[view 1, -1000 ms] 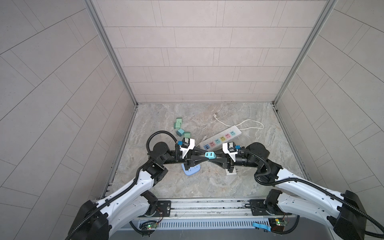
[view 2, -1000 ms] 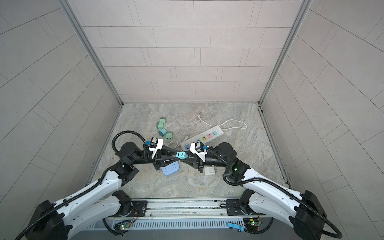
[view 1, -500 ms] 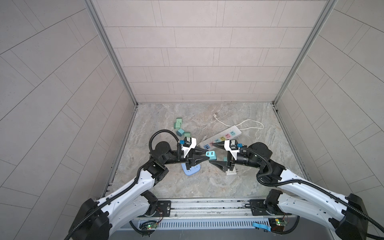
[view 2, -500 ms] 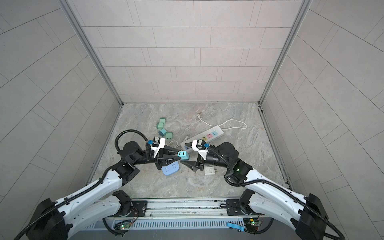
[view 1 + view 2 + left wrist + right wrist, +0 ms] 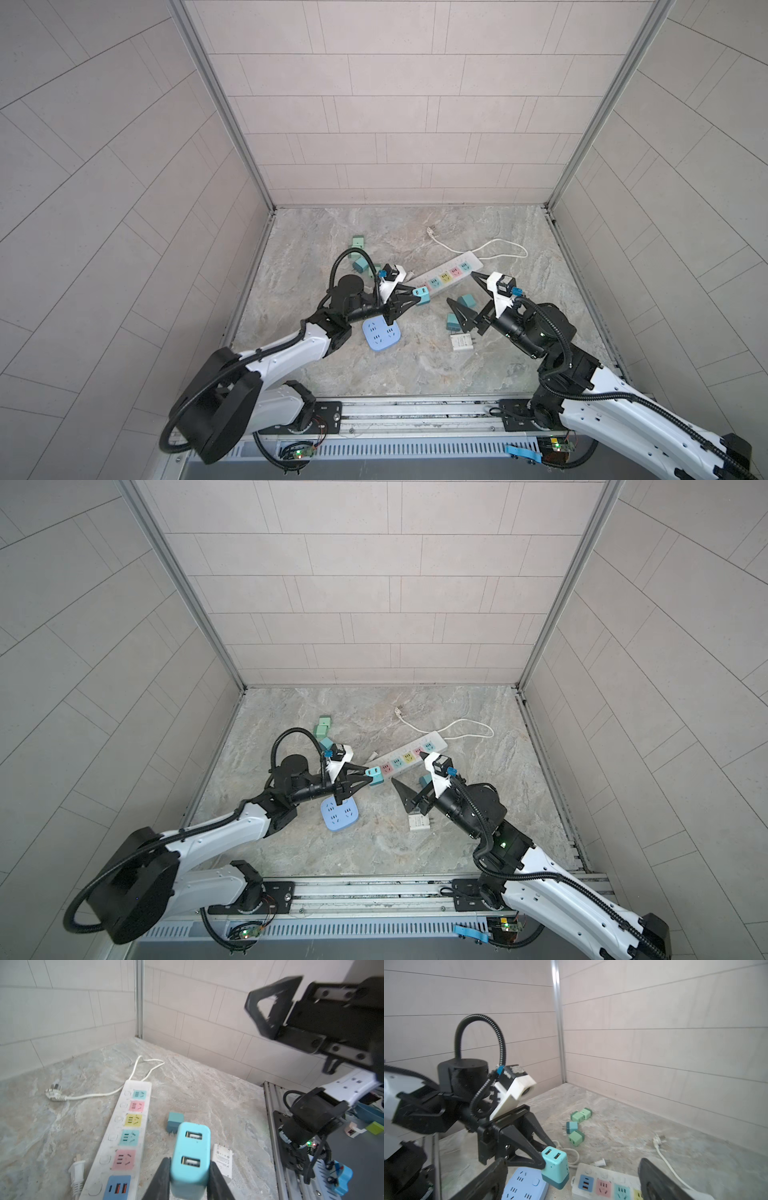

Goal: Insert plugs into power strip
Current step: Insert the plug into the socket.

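While its two black, wedge-shaped fingers [image 5: 164, 1169] pinch it from either side, the left gripper [image 5: 412, 299] holds one plug [image 5: 191, 1153] clear of the marbled stone floor [image 5: 395, 374]. It is a smooth, round-edged block in pale teal, with two USB ports on the face turned away from the fingers. Just past the fingertips lies the power strip [image 5: 446, 276], a long white plastic bar with square socket faces in blue, pink, teal and yellow. The right gripper [image 5: 459, 286] has its fingers spread wide and holds nothing; in a top view a loose teal plug [image 5: 466, 300] lies on the floor between them. The left wrist view shows the white charger block [image 5: 222, 1159], printed with small text, just beyond one finger. The right wrist view shows instead the held plug's darker base band and a cluster of mint and teal plugs [image 5: 578, 1124] beyond the left fingers. A flat, round-cornered blue socket hub [image 5: 381, 336] lies beneath those fingers.
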Available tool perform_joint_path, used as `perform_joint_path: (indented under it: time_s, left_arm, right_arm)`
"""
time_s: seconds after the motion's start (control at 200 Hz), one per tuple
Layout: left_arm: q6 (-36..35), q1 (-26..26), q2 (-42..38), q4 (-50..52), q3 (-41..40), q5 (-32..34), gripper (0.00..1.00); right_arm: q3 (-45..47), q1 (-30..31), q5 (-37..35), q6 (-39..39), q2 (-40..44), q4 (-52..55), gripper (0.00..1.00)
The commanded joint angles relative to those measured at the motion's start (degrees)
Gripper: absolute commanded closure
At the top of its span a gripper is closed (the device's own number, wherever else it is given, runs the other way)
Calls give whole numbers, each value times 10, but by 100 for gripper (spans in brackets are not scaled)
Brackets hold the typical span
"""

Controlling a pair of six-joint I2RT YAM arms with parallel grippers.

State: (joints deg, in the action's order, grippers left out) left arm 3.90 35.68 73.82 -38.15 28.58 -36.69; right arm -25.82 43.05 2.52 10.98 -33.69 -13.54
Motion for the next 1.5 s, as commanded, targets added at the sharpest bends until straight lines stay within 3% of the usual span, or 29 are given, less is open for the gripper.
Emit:
perform_joint_path:
  time_s: [0.0,0.065,0.23,0.385,0.72,1.496]
  left_arm:
    - [-17,5,40,-115,9,40,100]
    - [-18,5,67,-164,2,49,100]
    - [-24,4,127,-179,25,62,100]
    - [-27,4,173,-235,15,97,100]
    - [-19,4,261,-273,45,103,100]
    - [-41,-3,329,-222,97,122,100]
  right_arm:
    - [-28,-3,-135,80,-10,74,7]
    - [-37,-3,-140,98,-30,86,13]
    - [-66,-13,-137,147,-102,95,25]
    - [-75,-20,-127,169,-139,86,25]
    - [-67,-57,-103,213,-190,70,28]
    - [-63,-69,-97,210,-188,75,28]
